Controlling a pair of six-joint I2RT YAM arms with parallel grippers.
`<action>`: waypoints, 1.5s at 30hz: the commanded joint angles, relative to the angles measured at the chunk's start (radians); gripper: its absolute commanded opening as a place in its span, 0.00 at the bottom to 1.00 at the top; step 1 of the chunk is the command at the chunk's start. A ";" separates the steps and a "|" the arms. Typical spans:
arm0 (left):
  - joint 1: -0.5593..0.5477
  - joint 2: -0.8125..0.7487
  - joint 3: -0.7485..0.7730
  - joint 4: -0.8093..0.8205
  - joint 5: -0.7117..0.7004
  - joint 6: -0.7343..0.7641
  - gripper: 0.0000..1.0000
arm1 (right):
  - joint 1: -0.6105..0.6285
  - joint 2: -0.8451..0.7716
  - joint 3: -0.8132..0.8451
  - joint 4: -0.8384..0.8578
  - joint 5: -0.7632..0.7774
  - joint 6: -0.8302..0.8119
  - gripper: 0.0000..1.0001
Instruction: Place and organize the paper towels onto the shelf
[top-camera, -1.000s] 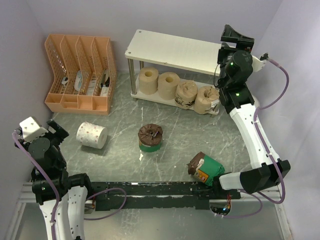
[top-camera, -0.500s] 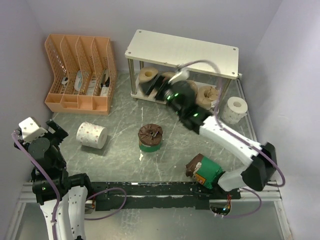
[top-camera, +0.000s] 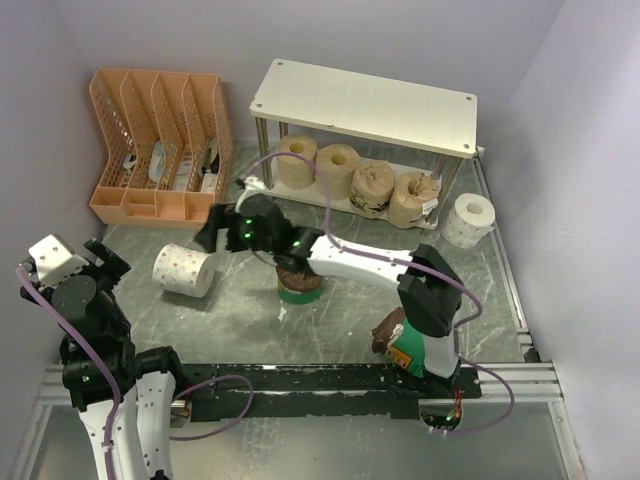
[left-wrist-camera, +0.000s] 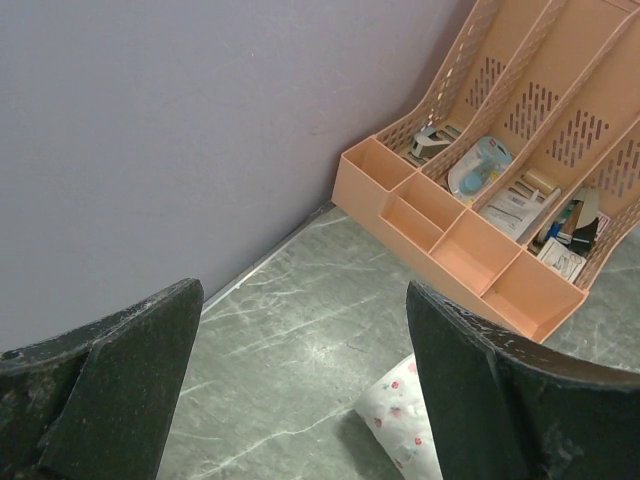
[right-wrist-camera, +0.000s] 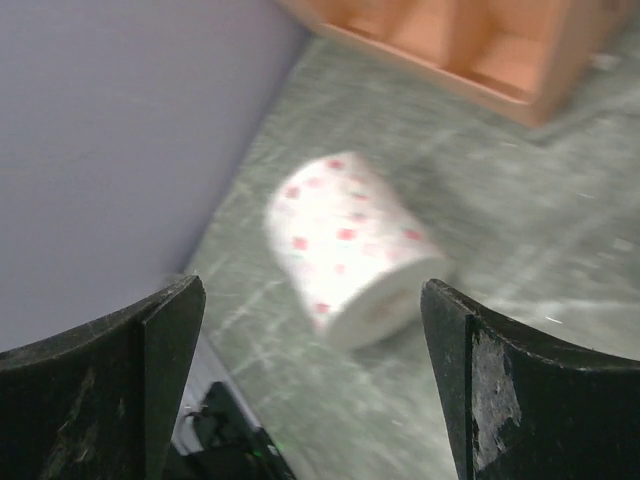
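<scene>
The shelf (top-camera: 365, 105) stands well away from both sets of jaws, with four beige rolls (top-camera: 337, 170) lined up on its lower board. The orange organizer (left-wrist-camera: 480, 215) lies ahead of the left gripper (left-wrist-camera: 300, 390), whose jaws gape, holding nothing. The spotted white roll (right-wrist-camera: 350, 245) lies on its side just ahead of the right gripper (right-wrist-camera: 310, 380), whose jaws are spread wide (nothing touched). A green-banded roll (top-camera: 300, 292) stands under that arm.

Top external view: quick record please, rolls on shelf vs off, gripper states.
shelf lower tier: four beige rolls
table: speckled white roll on its side; white roll right of shelf; green-banded roll upright mid-table; second green-banded roll at near edge
right gripper: open, facing speckled white roll
left gripper: open, holding nothing
</scene>
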 joint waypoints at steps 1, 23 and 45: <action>0.013 0.000 0.015 0.011 -0.028 0.017 0.94 | 0.084 0.094 0.153 -0.061 0.084 0.015 0.89; 0.002 -0.012 -0.004 0.019 -0.010 0.016 0.94 | 0.092 0.313 0.220 -0.048 0.010 0.254 0.89; -0.008 -0.010 -0.015 0.030 -0.011 0.020 0.94 | 0.086 0.305 0.246 -0.080 -0.035 0.203 0.00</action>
